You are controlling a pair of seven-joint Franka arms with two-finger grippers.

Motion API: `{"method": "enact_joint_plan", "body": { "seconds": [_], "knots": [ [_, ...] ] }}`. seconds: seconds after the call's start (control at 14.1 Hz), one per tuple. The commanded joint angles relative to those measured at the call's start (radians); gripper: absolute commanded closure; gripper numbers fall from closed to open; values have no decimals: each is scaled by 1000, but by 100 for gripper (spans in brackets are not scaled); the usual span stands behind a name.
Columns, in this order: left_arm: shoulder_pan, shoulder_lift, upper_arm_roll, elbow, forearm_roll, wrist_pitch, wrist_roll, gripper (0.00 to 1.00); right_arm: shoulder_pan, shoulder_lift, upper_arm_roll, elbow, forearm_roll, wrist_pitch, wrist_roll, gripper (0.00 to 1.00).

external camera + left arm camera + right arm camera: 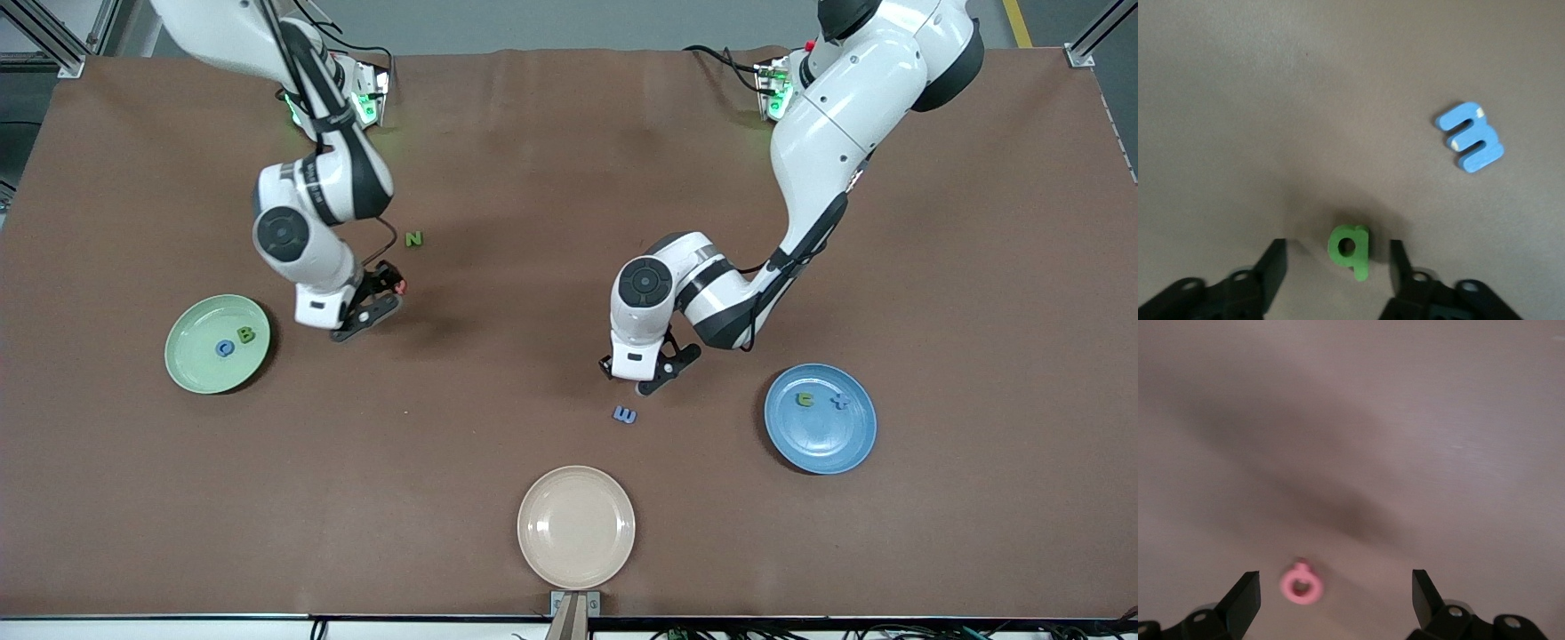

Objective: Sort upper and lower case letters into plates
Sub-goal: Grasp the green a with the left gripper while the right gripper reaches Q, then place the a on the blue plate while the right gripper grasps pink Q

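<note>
My left gripper (1336, 267) is low over the table, open around a small green letter (1351, 250) shaped like a "q". A gap shows on each side of it. A blue "m" (1469, 136) lies close by on the cloth (625, 414). My right gripper (1336, 597) is wide open over a pink ring-shaped letter (1301, 585), which neither finger touches (400, 286). The mint green plate (200, 364) holds a blue letter (225, 348) and a green "B" (246, 335). The blue plate (822, 440) holds a green letter (805, 399) and a blue one (840, 402).
A green "N" (413, 238) lies on the brown cloth, farther from the front camera than the right gripper (384, 293). A beige plate (576, 526) sits bare near the table's front edge. The left gripper (627, 378) hangs between the "m" and its own arm.
</note>
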Motion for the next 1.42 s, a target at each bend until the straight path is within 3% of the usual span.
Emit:
{"method": "enact_joint_plan", "body": {
  "seconds": [0.0,0.14,0.21,0.36,0.5,0.57,0.71,0.78,1.07,1.35],
  "knots": [
    [-9,6,7,24,-11,-15,-7,47,53,-53,-12,-136,8,129,18,0],
    [-10,15,7,24,-11,-15,-5,79,56,-47,-10,-172,8,175,19,0],
    [-12,15,7,24,-4,-15,-4,80,60,-45,-10,-182,8,185,19,0],
    [-10,15,7,24,-11,-15,-4,73,61,-45,-13,-183,8,185,18,1],
    [-10,15,7,25,-10,-15,-4,73,59,-41,-12,-183,8,188,19,12],
    [-9,13,7,25,-10,-15,-1,79,57,-34,-12,-183,8,197,19,19],
    [8,-16,5,27,-8,-23,5,99,57,-24,-12,-183,8,206,19,27],
    [26,-49,5,24,-8,-30,8,100,56,-16,-12,-183,8,206,19,30],
    [173,-173,-4,-1,-7,-173,186,100,51,13,-12,-185,8,223,19,33],
    [347,-238,-2,-102,18,-190,445,99,53,21,-10,-186,9,234,27,43]
  ]
}}
